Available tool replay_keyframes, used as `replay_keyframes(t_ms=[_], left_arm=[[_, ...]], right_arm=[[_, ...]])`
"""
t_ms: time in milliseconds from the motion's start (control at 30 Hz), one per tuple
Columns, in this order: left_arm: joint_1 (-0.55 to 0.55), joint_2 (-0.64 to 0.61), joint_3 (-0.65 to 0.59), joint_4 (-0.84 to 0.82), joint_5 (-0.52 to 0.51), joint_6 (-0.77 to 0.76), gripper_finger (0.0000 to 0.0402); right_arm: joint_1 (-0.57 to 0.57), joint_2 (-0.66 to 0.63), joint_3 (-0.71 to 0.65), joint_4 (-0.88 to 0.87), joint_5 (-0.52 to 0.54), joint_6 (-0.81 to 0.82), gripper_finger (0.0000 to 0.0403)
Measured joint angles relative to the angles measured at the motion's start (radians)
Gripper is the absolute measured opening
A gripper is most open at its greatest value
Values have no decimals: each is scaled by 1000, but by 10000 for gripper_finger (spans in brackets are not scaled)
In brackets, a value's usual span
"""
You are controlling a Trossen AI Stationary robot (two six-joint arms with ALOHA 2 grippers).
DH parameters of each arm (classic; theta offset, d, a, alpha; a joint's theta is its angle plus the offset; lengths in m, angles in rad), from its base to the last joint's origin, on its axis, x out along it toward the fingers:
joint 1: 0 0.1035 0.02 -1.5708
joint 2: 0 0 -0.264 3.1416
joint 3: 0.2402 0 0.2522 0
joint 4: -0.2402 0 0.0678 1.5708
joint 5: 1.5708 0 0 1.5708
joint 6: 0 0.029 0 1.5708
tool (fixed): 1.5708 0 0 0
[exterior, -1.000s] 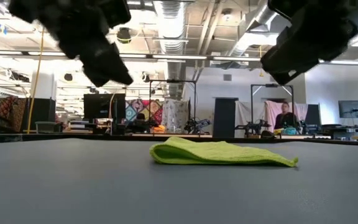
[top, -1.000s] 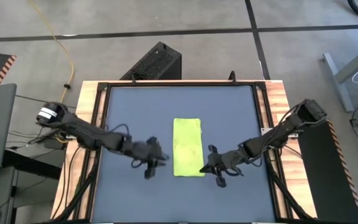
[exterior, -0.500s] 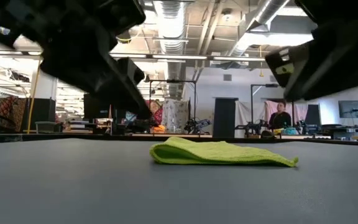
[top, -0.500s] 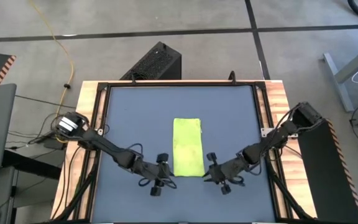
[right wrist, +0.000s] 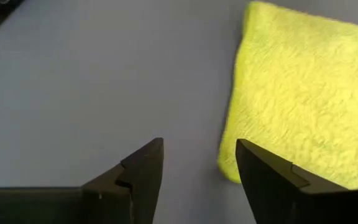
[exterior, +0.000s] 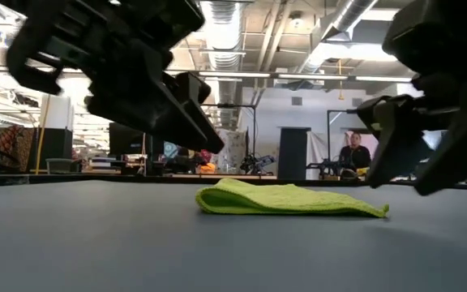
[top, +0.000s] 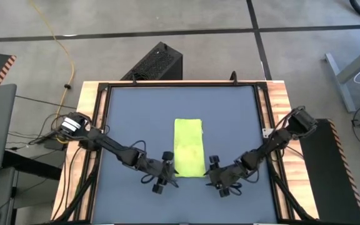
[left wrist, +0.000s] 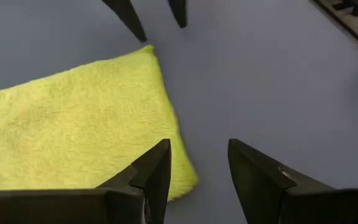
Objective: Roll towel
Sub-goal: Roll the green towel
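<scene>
Two sets of spread fingers, the left gripper (top: 167, 173) and right gripper (top: 214, 174), are seen low in the high view flanking the towel's (top: 189, 147) near end. The folded towel is laid flat mid-frame on the grey-blue counter (top: 130, 119). Beyond, a workshop with ceiling ducts (exterior: 225, 20) is shown.

The worktop (top: 130, 112) lies bare across its far quarter and along both sides, giving open passage there. The towel (top: 189, 147), a flat folded rectangle, occupies the middle. At its near end the way is crowded: the left pincer (top: 166, 175) sits just beside one near corner, the right pincer (top: 215, 175) just beside the other, both with fingers parted, and their arms slant inward from the worktop's two side edges. A narrow gap remains between the two pincers.
</scene>
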Motion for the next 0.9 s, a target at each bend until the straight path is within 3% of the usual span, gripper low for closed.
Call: replay_keyframes(t_ms=[233, 533, 767, 900], left_arm=[[39, 0, 0, -26, 91, 11, 150], [60, 0, -1, -59, 80, 11, 150], [62, 100, -1, 57, 164, -32, 150], [62, 113, -1, 56, 159, -71, 150]], right_arm=[[-35, 0, 0, -7, -21, -1, 214], [-100, 0, 0, -27, -31, -18, 212], [-108, 0, -16, -29, -42, -18, 212], [-97, 0, -16, -27, -42, -18, 212]])
